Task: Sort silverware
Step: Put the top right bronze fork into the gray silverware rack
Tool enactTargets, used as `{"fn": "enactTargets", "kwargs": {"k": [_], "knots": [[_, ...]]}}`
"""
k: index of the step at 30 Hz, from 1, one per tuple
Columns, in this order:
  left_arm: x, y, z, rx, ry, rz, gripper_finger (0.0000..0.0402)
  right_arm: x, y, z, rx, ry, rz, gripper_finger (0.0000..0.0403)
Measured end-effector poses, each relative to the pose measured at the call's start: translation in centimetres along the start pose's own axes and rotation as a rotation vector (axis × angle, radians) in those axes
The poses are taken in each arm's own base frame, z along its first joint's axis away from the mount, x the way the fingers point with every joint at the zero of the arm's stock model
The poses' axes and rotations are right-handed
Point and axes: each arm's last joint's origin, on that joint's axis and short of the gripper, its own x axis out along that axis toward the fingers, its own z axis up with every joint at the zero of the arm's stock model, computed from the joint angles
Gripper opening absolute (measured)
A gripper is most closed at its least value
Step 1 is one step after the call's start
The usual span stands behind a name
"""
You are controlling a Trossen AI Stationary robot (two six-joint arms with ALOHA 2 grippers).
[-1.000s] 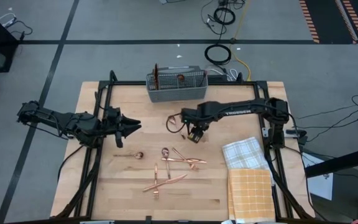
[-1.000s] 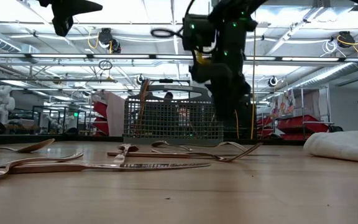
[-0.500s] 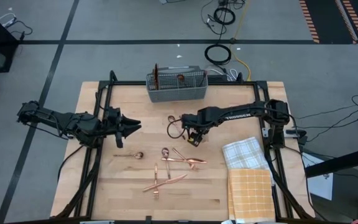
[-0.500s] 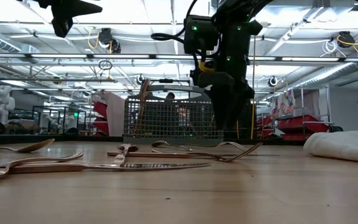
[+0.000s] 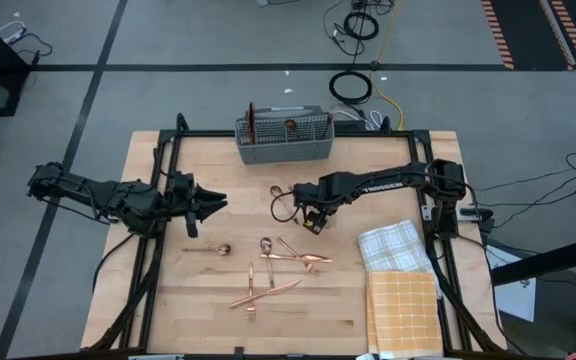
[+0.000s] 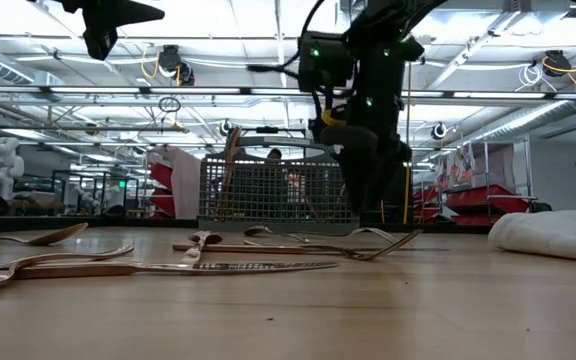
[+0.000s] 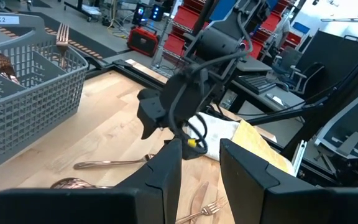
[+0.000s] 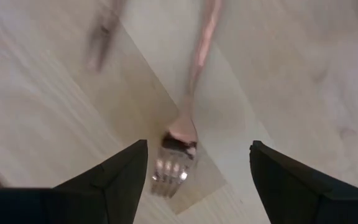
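Several copper spoons, forks and knives lie flat on the wooden table: a group (image 5: 290, 256), a crossed pair (image 5: 260, 290) and a lone spoon (image 5: 215, 249). A few more stand in the grey mesh caddy (image 5: 284, 140). My right gripper (image 8: 197, 168) is open and points down close over the table (image 5: 313, 222). Its fingers stand on either side of a fork's tined head (image 8: 173, 167) without touching it; the fork's handle (image 8: 199, 56) runs away from the gripper. My left gripper (image 7: 197, 174) is open and waits raised over the table's left part (image 5: 213, 203).
The caddy (image 6: 278, 192) stands at the table's far edge. Two checked cloths, one white (image 5: 393, 246) and one yellow (image 5: 402, 311), lie at the near right. Bare wood shows between the caddy and the loose cutlery and along the near edge.
My right gripper has come down toward the table, shifting slightly toward the near edge, over the fork at the far end of the cutlery group. The cutlery has stayed where it was.
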Motion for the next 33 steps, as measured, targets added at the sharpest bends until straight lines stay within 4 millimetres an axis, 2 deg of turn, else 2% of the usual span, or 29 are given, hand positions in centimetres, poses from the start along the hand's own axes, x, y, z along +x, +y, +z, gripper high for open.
{"fn": "enactTargets", "kwargs": {"k": [9,12,14,16,20,22,27,33], "knots": [[0.0,0.0,0.0,0.001,0.0,0.001,0.0114,2.8,-0.5,-1.9,0.021,0.025,-0.006,0.0267],[0.0,0.0,0.0,0.001,0.0,0.001,0.0114,3.3,-0.7,-2.3,0.059,0.033,-0.001,0.0247],[0.0,0.0,0.0,0.001,0.0,0.001,0.0114,3.5,-0.7,-2.5,0.077,0.037,0.01,0.0215],[0.0,0.0,0.0,0.001,0.0,0.001,0.0114,3.5,-0.7,-2.7,0.094,0.041,0.014,0.0167],[0.0,0.0,0.0,0.002,0.0,0.001,0.0114,3.5,-0.6,-2.8,0.101,0.07,0.041,0.0036],[0.0,0.0,0.0,0.002,0.0,0.001,0.0114,3.4,-0.4,-2.8,0.095,0.079,0.054,0.0014],[0.0,0.0,0.0,0.002,0.0,0.001,0.0114,2.1,0.9,-2.7,0.051,0.12,0.066,0.0002],[0.0,0.0,0.0,0.003,0.0,0.001,0.0114,-2.3,3.0,-2.0,-0.088,0.142,0.038,0.0001]]}}
